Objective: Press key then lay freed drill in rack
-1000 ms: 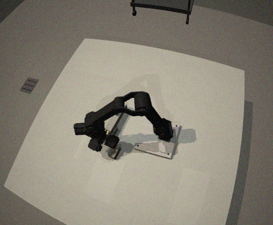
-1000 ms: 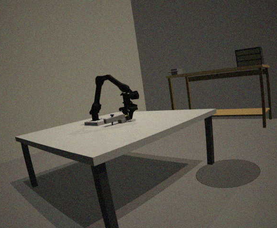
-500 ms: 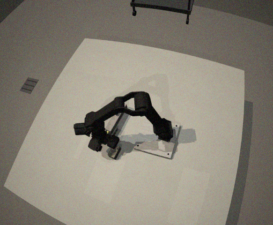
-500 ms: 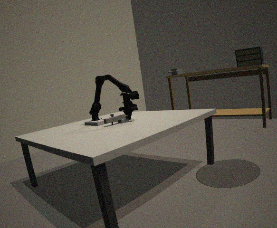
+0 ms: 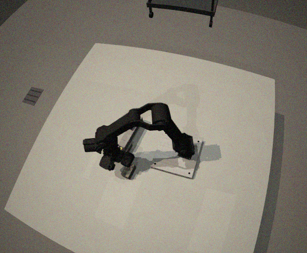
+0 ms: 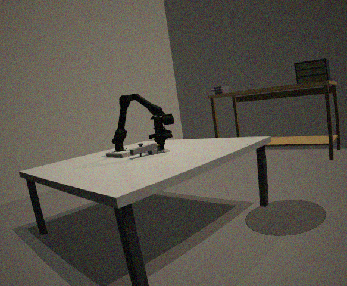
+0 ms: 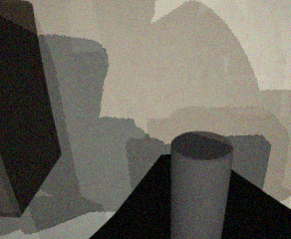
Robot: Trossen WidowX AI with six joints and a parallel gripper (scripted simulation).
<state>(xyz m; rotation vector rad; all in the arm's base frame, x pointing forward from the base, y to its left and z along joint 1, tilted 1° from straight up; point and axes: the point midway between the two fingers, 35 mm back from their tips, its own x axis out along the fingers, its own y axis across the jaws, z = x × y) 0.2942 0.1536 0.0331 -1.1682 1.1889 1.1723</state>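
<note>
My gripper (image 6: 161, 148) (image 7: 183, 163) points down and is shut on an upright grey cylinder (image 7: 201, 204), which looks like the drill. A finger shows on each side of it in the wrist view; its lower end is out of view. A long grey beam (image 5: 131, 139) (image 6: 143, 149) stands beside the gripper, partly under the arm. A dark knob-headed pin (image 6: 140, 144), perhaps the key, shows at the beam. A small block (image 5: 128, 172) (image 6: 152, 152) stands close by the gripper. I cannot tell for sure which piece is the rack.
The arm's base plate (image 5: 172, 171) (image 6: 112, 154) lies on the white table (image 5: 175, 212) (image 6: 130, 175) to the right of the small block in the top view. A dark block (image 7: 21, 100) rises at the left of the wrist view, near the gripper.
</note>
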